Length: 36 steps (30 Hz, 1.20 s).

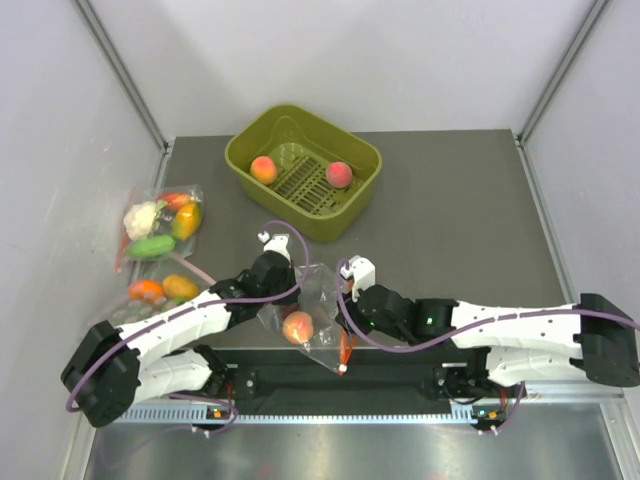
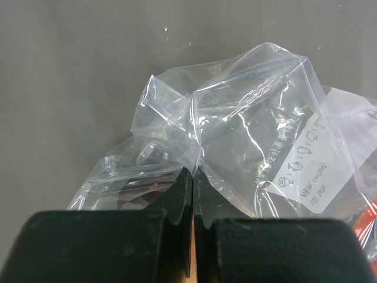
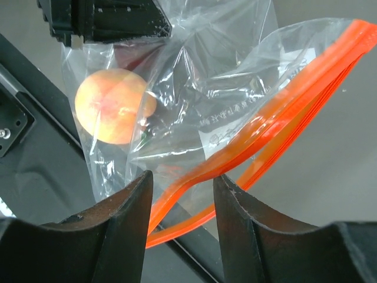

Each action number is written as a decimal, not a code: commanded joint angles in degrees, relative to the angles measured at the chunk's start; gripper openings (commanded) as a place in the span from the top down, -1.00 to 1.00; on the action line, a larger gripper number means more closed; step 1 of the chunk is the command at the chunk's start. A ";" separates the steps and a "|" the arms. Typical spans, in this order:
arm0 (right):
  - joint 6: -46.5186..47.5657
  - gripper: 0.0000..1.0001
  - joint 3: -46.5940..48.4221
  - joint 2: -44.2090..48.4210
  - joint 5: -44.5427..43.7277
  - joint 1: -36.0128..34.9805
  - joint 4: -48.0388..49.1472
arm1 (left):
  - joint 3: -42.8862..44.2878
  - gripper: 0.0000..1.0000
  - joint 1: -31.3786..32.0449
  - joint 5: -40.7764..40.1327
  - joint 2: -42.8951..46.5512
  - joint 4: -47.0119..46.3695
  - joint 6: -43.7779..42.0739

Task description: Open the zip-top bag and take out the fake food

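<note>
Nearest the bases, zip-top bag (image 1: 318,300) with one peach (image 3: 112,105) inside, pinched in clenched left gripper (image 2: 193,175), orange zip strip (image 3: 306,76) lying between parted jaws of right gripper (image 3: 179,184); beyond, green basket (image 1: 240,160) holding two peaches (image 1: 264,169); far left, bagged vegetables (image 1: 160,225).

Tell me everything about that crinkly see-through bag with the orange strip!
The zip-top bag is crinkly clear plastic with a white printed label. Its orange-red zip strip gapes open. One fake peach sits inside. The left claw is shut, pinching the plastic. The open right claw straddles the strip. The bag is between the two arms.
</note>
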<state>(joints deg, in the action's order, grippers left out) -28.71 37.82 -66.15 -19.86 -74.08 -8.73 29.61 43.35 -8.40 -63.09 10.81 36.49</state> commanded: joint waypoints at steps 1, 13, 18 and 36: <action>-0.04 0.08 -2.40 4.00 1.82 -0.45 5.20 | 1.68 1.00 -0.20 -0.12 1.30 -0.26 -0.54; 2.60 0.07 -14.18 3.66 25.37 2.98 35.35 | 0.90 1.00 -0.20 1.99 -0.10 -2.81 0.25; 2.61 0.10 -12.16 0.15 27.42 3.16 40.72 | 0.45 1.00 -0.20 2.86 -1.68 -6.05 0.77; -3.46 1.00 -13.56 0.76 11.87 15.02 39.06 | 3.36 -0.44 -0.11 -0.12 7.00 -2.82 -4.41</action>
<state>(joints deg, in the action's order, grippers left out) -31.22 24.03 -67.53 -3.79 -60.75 27.83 31.11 43.31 -6.66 -61.32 6.90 33.67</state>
